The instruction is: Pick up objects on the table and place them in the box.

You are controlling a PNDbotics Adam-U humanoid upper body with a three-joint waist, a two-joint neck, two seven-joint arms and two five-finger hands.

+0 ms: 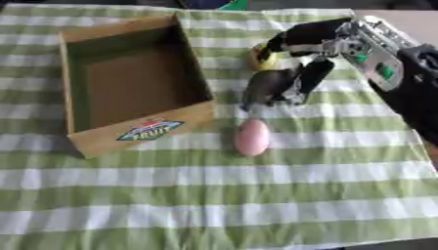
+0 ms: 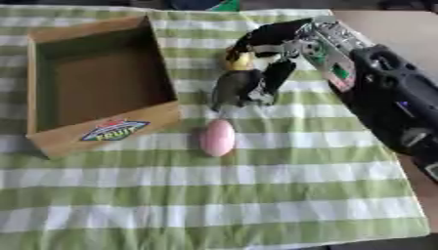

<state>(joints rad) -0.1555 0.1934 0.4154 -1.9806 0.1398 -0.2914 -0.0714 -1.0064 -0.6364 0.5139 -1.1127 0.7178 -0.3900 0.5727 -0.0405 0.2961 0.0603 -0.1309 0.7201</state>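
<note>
Green-and-white striped cloth point(image 1: 214, 195): open cardboard box point(image 1: 137, 136) at left, empty; pink egg point(image 1: 251, 137) just right of it. Right hand point(image 1: 299, 63) reaches its open fingers toward a yellow object point(image 1: 261, 57). Risk: the dark object may slip and strike the egg below.

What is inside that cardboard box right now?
Nothing that shows: the box reveals only its bare brown floor, though its near wall hides a strip. The pink egg-shaped thing and the yellow thing lie outside on the cloth.

Right arm in from upper right, right hand point(image 1: 295, 53) fingers curled downward; left hand out of view.
</note>
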